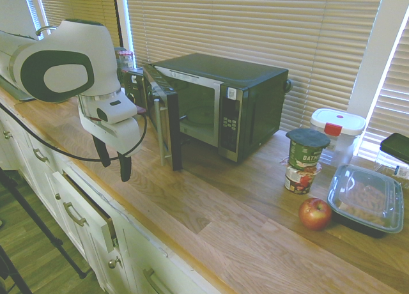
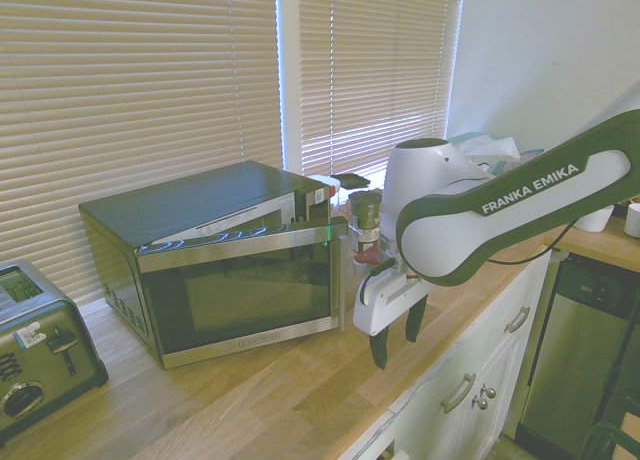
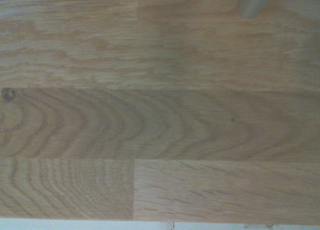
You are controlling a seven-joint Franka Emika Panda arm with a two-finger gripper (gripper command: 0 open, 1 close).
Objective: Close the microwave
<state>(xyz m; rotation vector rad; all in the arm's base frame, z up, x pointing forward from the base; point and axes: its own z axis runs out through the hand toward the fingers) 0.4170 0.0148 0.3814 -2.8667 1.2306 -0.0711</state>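
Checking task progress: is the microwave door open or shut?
Open. The microwave door stands swung out from the front, leaving its cavity exposed.

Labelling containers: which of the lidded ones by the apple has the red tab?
The round clear tub with the white lid, nearest the blinds. The stacked cups have a dark lid; the black tray a clear one.
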